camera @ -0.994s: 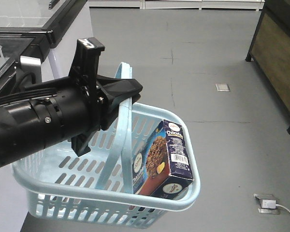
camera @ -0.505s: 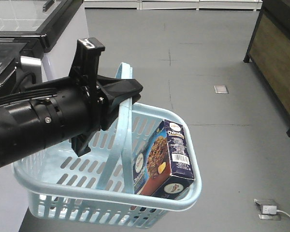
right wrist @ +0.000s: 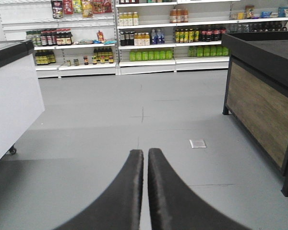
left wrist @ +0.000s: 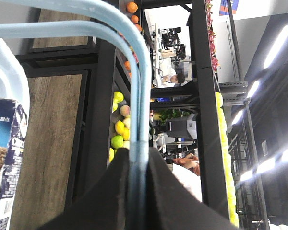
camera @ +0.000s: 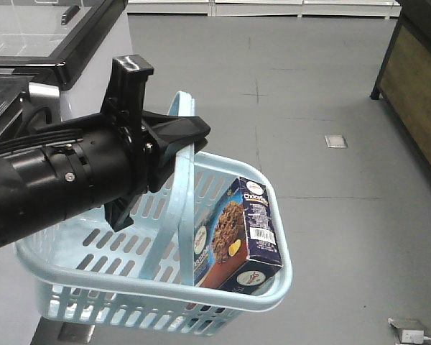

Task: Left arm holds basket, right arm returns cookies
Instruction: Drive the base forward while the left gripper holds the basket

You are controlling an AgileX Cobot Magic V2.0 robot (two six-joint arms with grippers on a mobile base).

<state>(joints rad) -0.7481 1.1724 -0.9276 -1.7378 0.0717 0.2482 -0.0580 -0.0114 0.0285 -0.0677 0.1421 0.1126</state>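
Observation:
My left arm [camera: 50, 183] reaches in from the left, and its left gripper [camera: 190, 133] is shut on the arched handle [camera: 174, 208] of the light blue basket [camera: 151, 284], which hangs above the floor. The dark navy cookies box [camera: 237, 233] stands tilted in the basket's right end. In the left wrist view the handle [left wrist: 139, 96] runs between the black fingers of the left gripper [left wrist: 138, 158], and the cookies box [left wrist: 7, 158] shows at the left edge. The right gripper [right wrist: 145, 152] is shut and holds nothing over bare floor.
A glass-topped white chest cabinet [camera: 43, 43] stands at the left. A black stand with wood sides [camera: 416, 93] lines the right. A metal floor plate [camera: 335, 141] and a white plug block [camera: 409, 332] lie on the grey floor. Bottle shelves [right wrist: 149, 33] fill the far wall.
The floor, cabinet and stand have shifted in the front view. The basket and box swung slightly left and up. Both grippers have kept the same state.

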